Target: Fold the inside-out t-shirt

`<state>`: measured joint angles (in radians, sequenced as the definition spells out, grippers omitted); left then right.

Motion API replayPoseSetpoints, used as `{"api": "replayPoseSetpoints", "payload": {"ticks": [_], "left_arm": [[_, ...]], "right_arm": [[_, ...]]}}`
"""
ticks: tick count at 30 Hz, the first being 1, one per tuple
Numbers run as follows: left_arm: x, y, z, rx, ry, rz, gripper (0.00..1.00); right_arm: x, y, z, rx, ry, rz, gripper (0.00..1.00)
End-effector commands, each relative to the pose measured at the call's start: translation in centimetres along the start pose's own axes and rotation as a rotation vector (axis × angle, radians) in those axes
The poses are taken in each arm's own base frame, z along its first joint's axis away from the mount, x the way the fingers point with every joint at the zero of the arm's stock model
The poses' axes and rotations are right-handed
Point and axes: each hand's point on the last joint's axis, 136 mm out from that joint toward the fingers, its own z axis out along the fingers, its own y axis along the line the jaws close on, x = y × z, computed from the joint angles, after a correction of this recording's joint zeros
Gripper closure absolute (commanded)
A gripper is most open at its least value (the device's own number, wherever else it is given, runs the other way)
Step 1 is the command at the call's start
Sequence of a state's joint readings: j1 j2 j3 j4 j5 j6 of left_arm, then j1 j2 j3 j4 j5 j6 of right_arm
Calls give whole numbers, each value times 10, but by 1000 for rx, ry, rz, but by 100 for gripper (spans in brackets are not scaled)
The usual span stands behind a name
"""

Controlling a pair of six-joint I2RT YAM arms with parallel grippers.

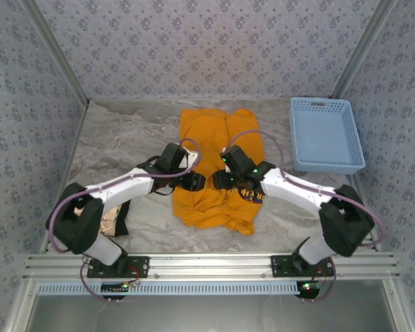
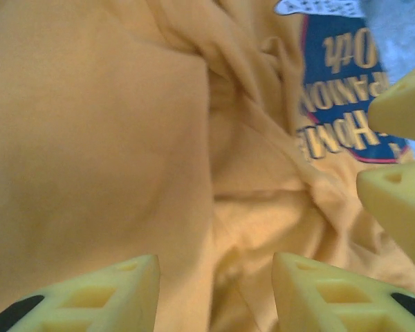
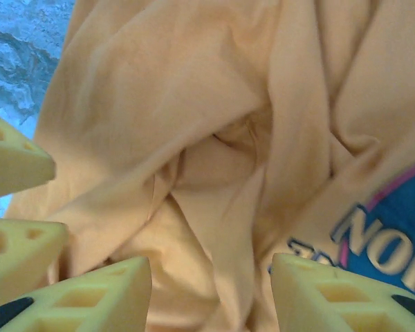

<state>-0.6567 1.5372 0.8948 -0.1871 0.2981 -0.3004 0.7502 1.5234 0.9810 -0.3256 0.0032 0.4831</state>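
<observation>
- Top view: the inside-out t-shirt (image 1: 209, 135) lies crumpled left of the blue basket (image 1: 328, 167); left gripper (image 1: 194, 182) and right gripper (image 1: 217, 180) meet over its middle.
- Left wrist: fingers (image 2: 104, 294) moderately spread, empty; pinch one fabric layer only.
- Right wrist: fingers (image 3: 97, 294) likewise spread, empty; grasp an edge, not bunched folds.

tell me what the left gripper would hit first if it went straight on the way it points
The inside-out t-shirt: rumpled orange-yellow cloth lies straight ahead of the left gripper, past its parted jaws, seemingly close, though depth is hard to judge.
</observation>
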Motion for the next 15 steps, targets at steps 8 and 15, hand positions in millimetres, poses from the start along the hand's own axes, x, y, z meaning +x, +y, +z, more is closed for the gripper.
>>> {"api": "replayPoseSetpoints", "payload": {"ticks": [8, 15], "left_arm": [[9, 9, 28, 17, 17, 78, 100], [21, 55, -5, -49, -12, -138, 100]], "right_arm": [[5, -8, 47, 78, 41, -61, 88], [15, -34, 16, 53, 32, -20, 100]]}}
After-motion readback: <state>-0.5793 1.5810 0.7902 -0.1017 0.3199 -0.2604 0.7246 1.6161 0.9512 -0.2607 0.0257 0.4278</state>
